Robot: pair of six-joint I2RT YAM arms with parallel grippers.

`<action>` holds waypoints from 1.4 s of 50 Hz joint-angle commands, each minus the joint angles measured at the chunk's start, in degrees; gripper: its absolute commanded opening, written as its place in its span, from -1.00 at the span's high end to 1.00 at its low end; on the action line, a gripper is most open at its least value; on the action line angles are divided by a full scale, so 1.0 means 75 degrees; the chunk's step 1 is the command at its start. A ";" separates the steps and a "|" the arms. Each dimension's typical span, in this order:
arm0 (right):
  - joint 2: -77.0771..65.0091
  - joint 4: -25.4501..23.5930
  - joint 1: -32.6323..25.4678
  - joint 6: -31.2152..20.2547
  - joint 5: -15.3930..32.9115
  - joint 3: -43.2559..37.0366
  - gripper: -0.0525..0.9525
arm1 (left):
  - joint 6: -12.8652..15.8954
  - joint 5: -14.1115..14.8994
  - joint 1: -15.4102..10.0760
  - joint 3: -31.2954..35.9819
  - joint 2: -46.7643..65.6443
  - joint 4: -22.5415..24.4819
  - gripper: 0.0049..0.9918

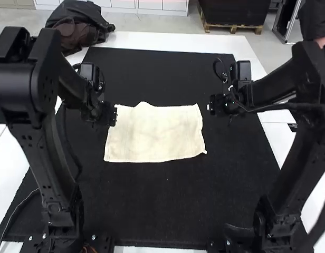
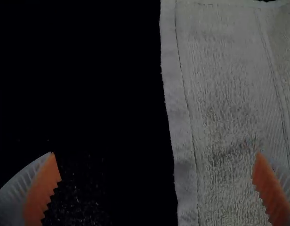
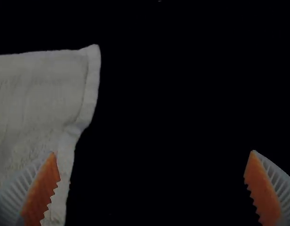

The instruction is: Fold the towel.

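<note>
High view: the cream towel point(image 1: 157, 134) lies spread on the black mat point(image 1: 152, 211), near the middle, between the 2 arms. Its outline is roughly a rectangle, wider from side to side than from near to far. The far edge rises in a small hump left of its middle, and a small tip sticks out at the near right corner. How many layers the towel has, I cannot tell. The mat covers much of the white surface point(image 1: 189, 41). A dark bundle of fabric point(image 1: 80, 26) sits at the far left corner of the surface, and a thin cable point(image 1: 20, 208) runs over the mat's near left part.

The left gripper point(image 1: 113, 115) is at the towel's far left corner; whether it touches the cloth, I cannot tell. The right gripper point(image 1: 210, 105) is just beside the far right corner, with a strip of mat showing between them.

Left wrist view: the 2 fingers point(image 2: 44, 193) stand wide apart with nothing clamped. The towel's hemmed edge runs between them, so 1 finger is over the mat and the other over the towel.

Right wrist view: these 2 fingers point(image 3: 262, 188) are also wide apart and hold nothing. 1 overlaps the towel's hemmed side in the view, and the other is over black.
</note>
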 commanded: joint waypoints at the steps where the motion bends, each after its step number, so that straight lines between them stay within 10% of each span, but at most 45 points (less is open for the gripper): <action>1: 0.0279 0.0181 0.0105 0.0107 -0.0112 0.0291 -0.91 | -0.0095 0.0222 -0.0034 0.0439 0.0246 0.0152 -0.93; 70: 0.3033 0.0638 0.0585 0.0670 -0.0487 0.2142 -0.91 | -0.0107 0.0316 -0.0093 0.1716 0.2191 0.0656 -0.93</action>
